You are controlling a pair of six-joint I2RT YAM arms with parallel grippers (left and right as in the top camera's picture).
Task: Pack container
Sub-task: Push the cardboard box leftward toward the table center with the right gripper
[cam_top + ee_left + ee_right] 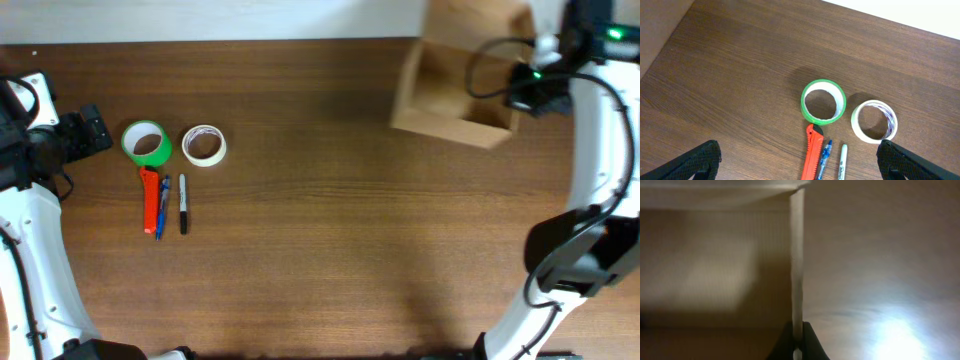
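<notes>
Container (455,90) open, at 2 o'clock on bench (330,220) — right fingers (797,344) clamped onto its wall. Left fingers (97,128) spread wide, empty — 9 o'clock, near green tape roll (147,143).

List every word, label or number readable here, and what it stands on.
None can be read.
marker: faint print on its barrel, too small to read.
container: plain, no marking seen.
green tape roll, white tape roll, orange knife: no lettering seen.
</notes>
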